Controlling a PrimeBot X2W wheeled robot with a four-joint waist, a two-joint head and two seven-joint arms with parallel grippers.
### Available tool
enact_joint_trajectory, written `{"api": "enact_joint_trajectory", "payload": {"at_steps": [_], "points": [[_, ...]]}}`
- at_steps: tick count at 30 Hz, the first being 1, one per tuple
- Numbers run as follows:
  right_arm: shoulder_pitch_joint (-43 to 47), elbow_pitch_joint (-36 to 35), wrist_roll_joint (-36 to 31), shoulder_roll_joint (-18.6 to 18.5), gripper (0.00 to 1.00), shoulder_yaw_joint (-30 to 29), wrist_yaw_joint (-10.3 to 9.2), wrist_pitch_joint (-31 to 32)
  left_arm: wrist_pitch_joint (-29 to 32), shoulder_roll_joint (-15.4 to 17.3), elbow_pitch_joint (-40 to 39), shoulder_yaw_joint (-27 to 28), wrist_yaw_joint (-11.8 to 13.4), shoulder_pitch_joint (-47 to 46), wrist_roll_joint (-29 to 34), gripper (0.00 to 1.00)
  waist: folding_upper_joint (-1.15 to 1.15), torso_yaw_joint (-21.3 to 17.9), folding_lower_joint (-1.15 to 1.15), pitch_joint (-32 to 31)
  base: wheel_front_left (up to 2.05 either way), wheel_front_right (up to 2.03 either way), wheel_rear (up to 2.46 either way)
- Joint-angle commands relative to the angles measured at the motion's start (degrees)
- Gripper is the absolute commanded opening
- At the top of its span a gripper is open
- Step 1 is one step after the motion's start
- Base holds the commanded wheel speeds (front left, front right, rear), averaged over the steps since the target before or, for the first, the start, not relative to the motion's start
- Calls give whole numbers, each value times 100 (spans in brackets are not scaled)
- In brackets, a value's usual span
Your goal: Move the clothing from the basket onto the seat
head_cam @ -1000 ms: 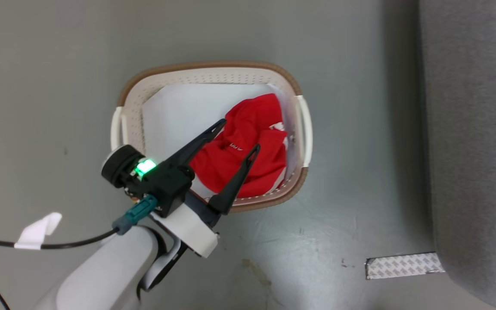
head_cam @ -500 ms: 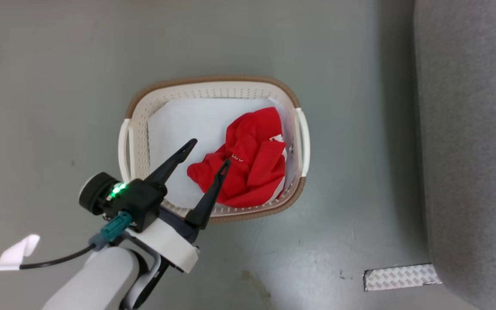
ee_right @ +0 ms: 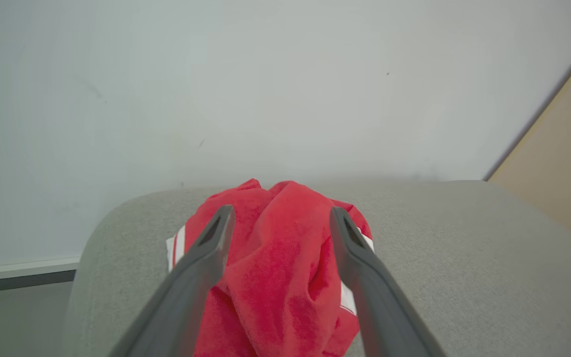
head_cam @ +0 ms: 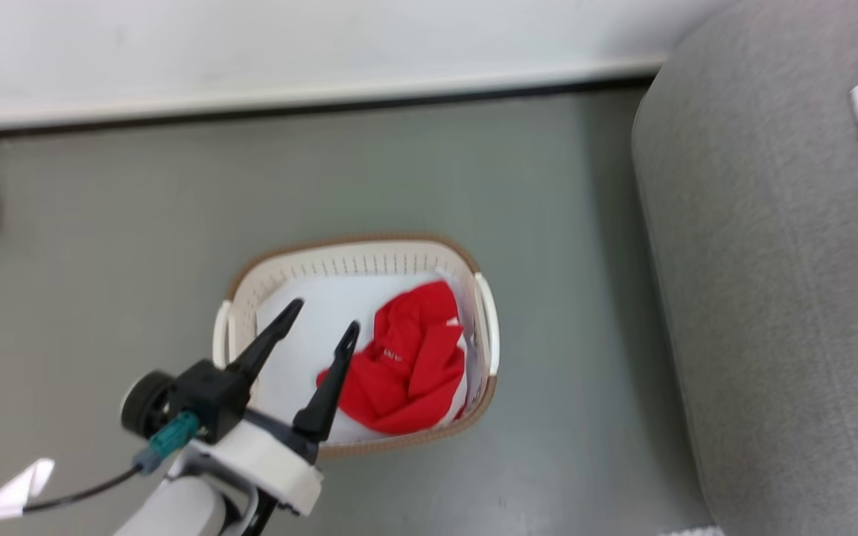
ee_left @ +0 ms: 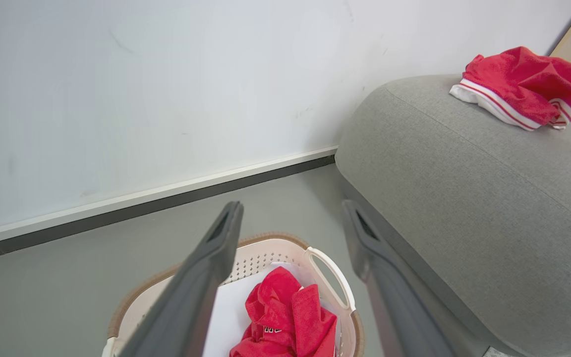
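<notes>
Black fingers of the right hand (ee_right: 281, 213) spring apart: clamped a second ago, released now, and the red striped garment (ee_right: 275, 277) shows between and just past them, slumped on the grey seat (ee_right: 439, 248). That's one piece delivered!

Over to the left hand (head_cam: 325, 316): spread wide, holding nothing. It has drawn back from the red logo garment (head_cam: 407, 365), which it straddled a moment ago. That garment now lies just right of its fingertips in the basket (head_cam: 354, 249), on the white sheet (head_cam: 339, 294). The head camera has tipped up too, bringing the wall (head_cam: 325, 45) in.

One piece left to fetch, by my reckoning. The left wrist view gives both garments at once, the delivered one whole, far beyond the fingers. The head view catches just its striped edge, and the right wrist view gives the close look at the release.
</notes>
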Motion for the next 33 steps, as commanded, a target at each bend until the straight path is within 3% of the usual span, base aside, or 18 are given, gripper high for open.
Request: {"api": "enact_joint_trajectory", "payload": {"at_steps": [1, 8, 17, 22, 33], "points": [[261, -175, 125, 66, 100, 87, -14, -26, -41, 4, 36, 49, 28, 156, -35, 100, 0, -57, 1, -446, 0, 0, 0], [1877, -2013, 658, 465, 100, 531, -14, -38, -83, -130, 33, 500, 187, 755, -74, 100, 0, 124, 1, -1073, 0, 0, 0], [3524, -3599, 456, 1199, 100, 1071, -14, -20, -84, -540, 14, 1558, 141, 1615, 347, 100, 0, 483, 1, -1664, 0, 0, 0], [4098, -3657, 575, 1458, 100, 1527, -14, -192, -84, -849, 55, 2192, 36, 2093, 627, 100, 0, 590, 1, -1921, 0, 0, 0], [4730, -2763, 783, 1653, 100, 1908, -14, -540, -85, -1535, 118, 3066, -519, 2832, 1349, 100, 0, 833, 1, -2342, 0, 0, 0]]}}
